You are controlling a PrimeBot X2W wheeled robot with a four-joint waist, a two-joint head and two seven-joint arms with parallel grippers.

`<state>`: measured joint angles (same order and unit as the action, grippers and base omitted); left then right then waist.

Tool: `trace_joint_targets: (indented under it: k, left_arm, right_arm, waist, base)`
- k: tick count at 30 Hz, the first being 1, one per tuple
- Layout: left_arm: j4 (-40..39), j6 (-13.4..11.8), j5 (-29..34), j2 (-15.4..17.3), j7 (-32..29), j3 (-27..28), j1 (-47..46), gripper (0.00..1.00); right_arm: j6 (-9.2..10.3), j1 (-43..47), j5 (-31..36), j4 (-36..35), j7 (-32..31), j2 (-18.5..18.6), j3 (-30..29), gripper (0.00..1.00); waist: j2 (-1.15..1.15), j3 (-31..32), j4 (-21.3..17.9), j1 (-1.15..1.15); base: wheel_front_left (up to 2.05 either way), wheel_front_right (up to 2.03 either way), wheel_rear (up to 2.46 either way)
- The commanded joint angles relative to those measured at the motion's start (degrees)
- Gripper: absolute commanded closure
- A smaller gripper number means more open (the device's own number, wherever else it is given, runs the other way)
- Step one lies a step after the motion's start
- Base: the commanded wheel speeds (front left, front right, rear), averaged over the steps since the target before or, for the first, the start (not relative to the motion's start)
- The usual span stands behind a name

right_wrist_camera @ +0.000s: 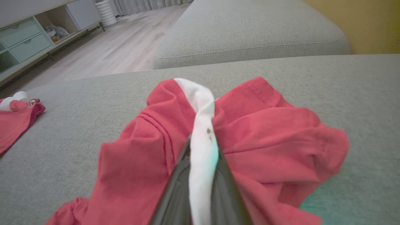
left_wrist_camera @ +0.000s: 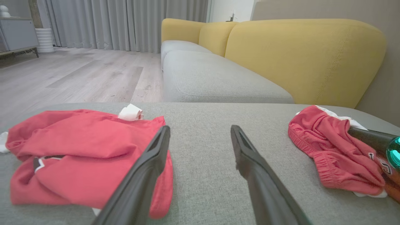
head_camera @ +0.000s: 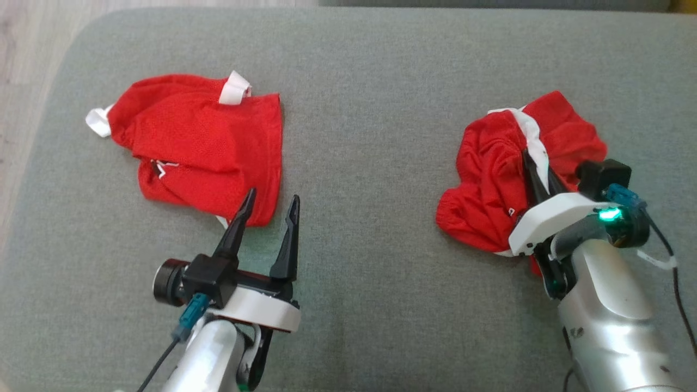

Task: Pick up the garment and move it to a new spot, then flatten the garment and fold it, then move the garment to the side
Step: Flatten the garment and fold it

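Logged crumpled red garment (head_camera: 490,179) toward the right side of the grey cushion (head_camera: 370,163), bunched up, white band (right_wrist_camera: 203,106) running over its top. Noted right end effector (head_camera: 531,163) clamped tight on that band, red cloth gathered to both sides of the fingers. Noted left end effector (head_camera: 273,194) hanging with jaws spread wide, gripping nothing, at the near hem of a second red garment (head_camera: 201,147) toward the cushion's left side. Not touching it.

Judged step in hand: pick-up of the crumpled garment, grip made, lift not yet begun. Judged most of the task ahead: move, flatten, fold, set aside.

To do it well:
- Raise straight up off the cushion, slowly, watching for slip at the pinch, a narrow hold on one strip.
- Clear the cushion fully before travelling sideways, to avoid dragging trailing cloth.
- Pick a landing spot on the bare middle of the cushion, well apart from the second garment, with room to spread flat.
- Lower until the cloth pools, then release.
- Keep left end effector wide, ready to take an opposite edge for flattening.

Containers: none on the cushion. Beyond the cushion, across the wooden floor (right_wrist_camera: 118,53), spotted a pale drawer unit (right_wrist_camera: 25,43) with an open shelf. Small things inside, too blurred to name.
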<state>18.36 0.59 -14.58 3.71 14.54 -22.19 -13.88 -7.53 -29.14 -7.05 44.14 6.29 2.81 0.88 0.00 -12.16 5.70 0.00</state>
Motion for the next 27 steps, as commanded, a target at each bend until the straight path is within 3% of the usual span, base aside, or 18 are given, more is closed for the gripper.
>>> trace_joint_targets:
  k: [1,7,16,19,23,27]
  left_arm:
    - [-1.4,0.3,0.3,0.0,0.5,2.1,-1.5,0.00]
    - [-1.5,0.4,0.3,-0.4,0.5,2.7,-0.4,0.00]
    - [-2.1,0.6,-0.1,-0.7,0.5,4.3,1.2,0.00]
    - [-2.4,0.6,0.0,-0.7,0.5,4.5,1.6,0.00]
    - [-3.0,0.5,0.0,-0.8,0.5,4.8,2.5,0.00]
    - [-3.2,0.6,-0.2,-0.8,0.5,5.0,3.5,0.00]
  right_arm:
    - [0.04,-2.6,0.2,-1.1,1.1,0.2,1.4,1.00]
    - [0.04,-6.3,0.5,-1.8,2.2,2.8,0.5,1.00]
    - [0.04,-16.2,3.8,-5.2,1.0,11.2,-0.7,1.00]
    - [0.04,-20.0,5.3,-7.3,1.1,12.5,-1.2,1.00]
    - [0.04,-20.7,10.9,-10.8,1.6,12.8,3.9,1.00]
    - [0.04,-14.5,16.7,-13.2,2.3,10.8,12.3,1.00]
  waist:
    - [0.00,0.9,-0.1,0.00]
    - [0.00,3.3,0.1,0.00]
    - [0.00,5.9,1.4,0.00]
    - [0.00,6.7,1.7,0.00]
    - [0.00,7.2,1.9,0.00]
    - [0.00,7.1,1.7,0.00]
  base:
    - [0.00,0.00,0.00]
    - [0.00,0.00,0.00]
    - [0.00,0.00,0.00]
    - [0.00,0.00,0.00]
    - [0.00,0.00,0.00]
    - [0.00,0.00,0.00]
